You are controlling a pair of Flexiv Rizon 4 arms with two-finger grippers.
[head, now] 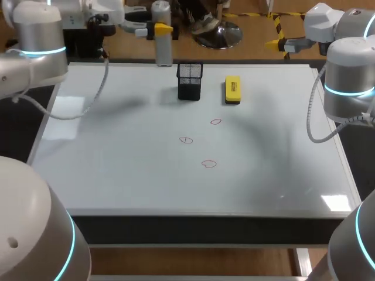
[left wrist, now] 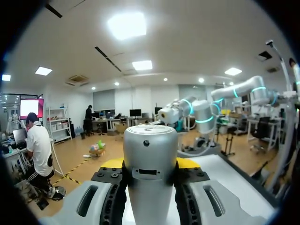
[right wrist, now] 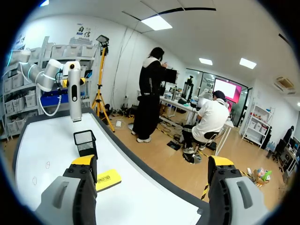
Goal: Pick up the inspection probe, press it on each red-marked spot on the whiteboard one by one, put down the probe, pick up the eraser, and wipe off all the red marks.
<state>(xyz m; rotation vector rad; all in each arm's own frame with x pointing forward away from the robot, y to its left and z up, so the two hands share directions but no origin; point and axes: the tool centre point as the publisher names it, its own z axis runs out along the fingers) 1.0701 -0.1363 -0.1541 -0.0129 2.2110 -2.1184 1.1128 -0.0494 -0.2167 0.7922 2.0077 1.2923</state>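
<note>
The silver, upright inspection probe [head: 163,45] hangs over the whiteboard's far edge, with my left gripper [head: 161,28] shut on it. In the left wrist view the probe [left wrist: 150,154] fills the gap between the yellow tips. Three red marks [head: 215,122] [head: 186,140] [head: 209,164] sit mid-board. The yellow eraser [head: 232,91] lies flat beside a black mesh holder [head: 190,81]. My right gripper [head: 280,43] is beyond the board's far right corner, open and empty. From the right wrist, the fingers [right wrist: 83,161] stand wide apart, with the eraser [right wrist: 107,179], holder [right wrist: 85,140] and probe [right wrist: 75,91] ahead.
The whiteboard [head: 117,175] covers most of the table. Its front edge runs along the near side. Both arms' elbows stand at the sides, left [head: 35,41] and right [head: 350,76], with cables hanging beside them.
</note>
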